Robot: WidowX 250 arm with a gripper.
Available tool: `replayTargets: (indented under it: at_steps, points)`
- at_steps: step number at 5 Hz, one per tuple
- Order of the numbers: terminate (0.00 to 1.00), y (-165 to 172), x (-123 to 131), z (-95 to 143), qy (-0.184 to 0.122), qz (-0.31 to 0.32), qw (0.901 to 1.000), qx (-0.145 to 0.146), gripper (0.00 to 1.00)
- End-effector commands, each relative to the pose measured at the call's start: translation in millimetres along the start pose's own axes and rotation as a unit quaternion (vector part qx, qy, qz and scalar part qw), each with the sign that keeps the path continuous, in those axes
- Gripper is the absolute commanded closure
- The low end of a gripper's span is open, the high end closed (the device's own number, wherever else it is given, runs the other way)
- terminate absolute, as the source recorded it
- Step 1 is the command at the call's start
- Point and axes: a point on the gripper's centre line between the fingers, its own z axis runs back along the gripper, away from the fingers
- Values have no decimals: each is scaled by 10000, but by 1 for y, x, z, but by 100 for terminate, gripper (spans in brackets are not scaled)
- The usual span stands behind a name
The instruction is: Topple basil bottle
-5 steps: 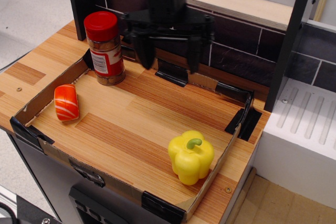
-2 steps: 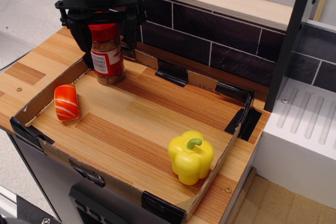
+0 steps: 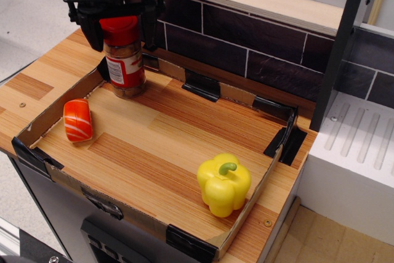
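The basil bottle (image 3: 123, 58), not yet toppled, is being straddled upright at its red cap (image 3: 119, 29) by the gripper (image 3: 120, 34), whose fingers (image 3: 92, 31) are being held apart.

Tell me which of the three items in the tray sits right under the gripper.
The basil bottle, upright with a red cap, stands between the open gripper fingers; the salmon piece and yellow pepper lie well away.

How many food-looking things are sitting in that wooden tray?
3: the basil bottle at the back left corner under the pincer, the salmon piece by the left wall, the yellow pepper at the front right. None seems hidden.
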Motion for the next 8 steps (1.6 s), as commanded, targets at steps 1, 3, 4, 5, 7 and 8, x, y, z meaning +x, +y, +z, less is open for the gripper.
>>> replayTargets:
  at_steps: [1, 3, 4, 5, 7, 8]
  points:
    - [0, 3, 19, 20, -540, 321, 9980, -24, 0]
    - [0, 2, 24, 14, -614, 639, 9957, 256, 0]
    - [0, 2, 26, 11, -625, 833, 9938, 383, 0]
    - [0, 2, 25, 9, -685, 825, 9935, 390, 100]
    - [0, -8, 9, 25, -1316, 738, 9885, -72, 100]
    - [0, -14, -3, 28, -1565, 712, 9846, -327, 100]
